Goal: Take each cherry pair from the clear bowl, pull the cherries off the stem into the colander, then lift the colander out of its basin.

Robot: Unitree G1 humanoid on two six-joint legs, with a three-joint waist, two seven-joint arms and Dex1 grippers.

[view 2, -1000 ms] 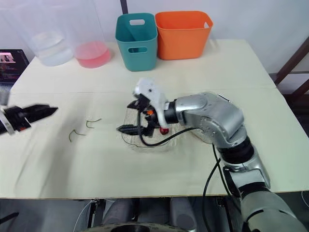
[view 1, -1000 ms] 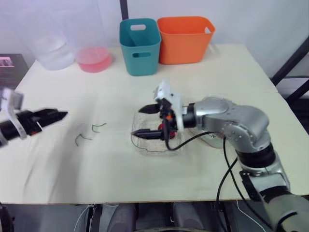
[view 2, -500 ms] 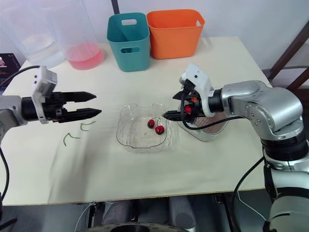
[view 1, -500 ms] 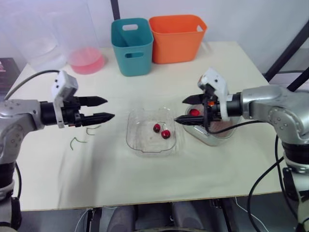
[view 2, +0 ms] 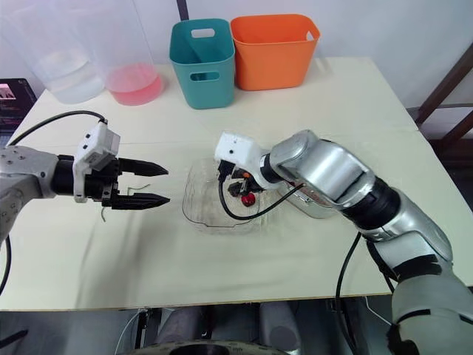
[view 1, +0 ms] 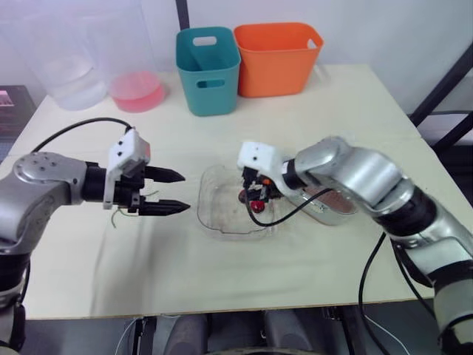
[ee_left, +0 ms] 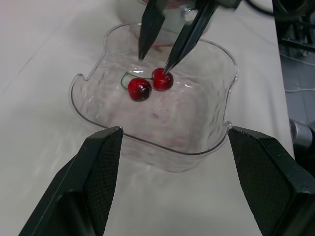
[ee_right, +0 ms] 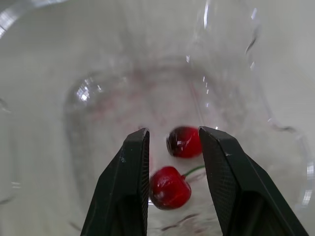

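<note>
The clear bowl [view 1: 222, 216] sits mid-table with one red cherry pair [ee_left: 150, 84] on a green stem inside. My right gripper [ee_right: 172, 132] points down into the bowl, its fingers narrowly apart just over the two cherries [ee_right: 177, 162]; one fingertip [ee_left: 168, 68] touches a cherry, and nothing is gripped. My left gripper [view 1: 176, 192] hovers open just left of the bowl, pointing at it, with nothing between its fingers. The colander in its basin [view 2: 316, 205] stands right of the bowl, mostly hidden behind my right arm.
A teal bin [view 1: 208, 70] and an orange bin [view 1: 278, 58] stand at the back. A pink bowl [view 1: 137, 90] and a clear container [view 1: 70, 78] are at the back left. Loose green stems [view 2: 137, 190] lie by my left gripper.
My right gripper has come from over the colander back into the clear bowl and its fingers have narrowed over the cherry pair. The left gripper stays open beside the bowl.
</note>
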